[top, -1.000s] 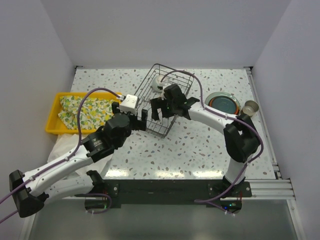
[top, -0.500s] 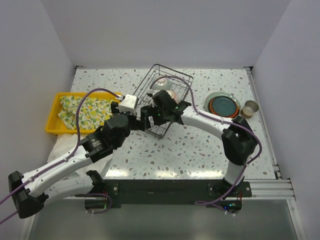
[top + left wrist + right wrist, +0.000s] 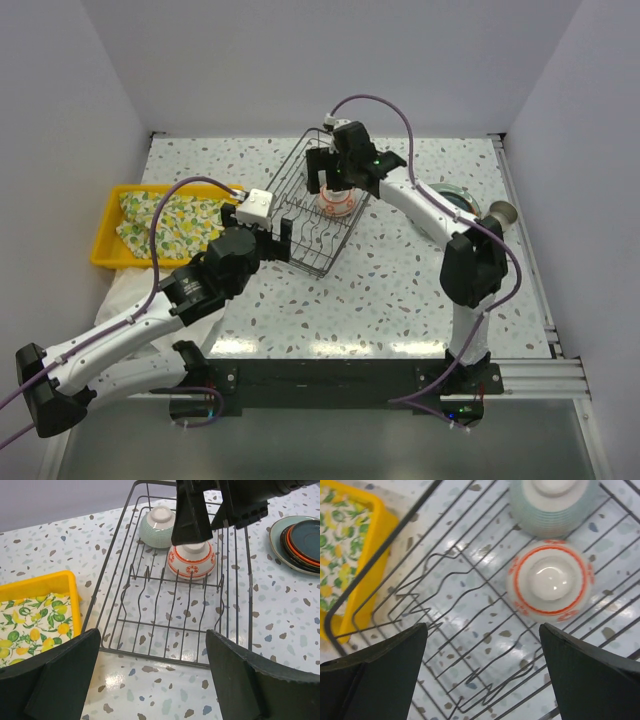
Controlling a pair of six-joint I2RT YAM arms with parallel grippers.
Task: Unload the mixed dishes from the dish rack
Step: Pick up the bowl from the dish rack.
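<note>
Two upturned bowls at far end of rack (image 3: 165,610): celadon bowl (image 3: 157,526), red-patterned bowl (image 3: 192,559). Above latter, right gripper (image 3: 482,650) spread wide, apparently to straddle it; left gripper (image 3: 150,665) spread, empty, by near rim.

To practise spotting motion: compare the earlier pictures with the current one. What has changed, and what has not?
The right claw swung from the near part of the dish rack to its far end. It is open above the red-patterned bowl and holds nothing. The left claw, the celadon bowl and the rack stayed put.
</note>
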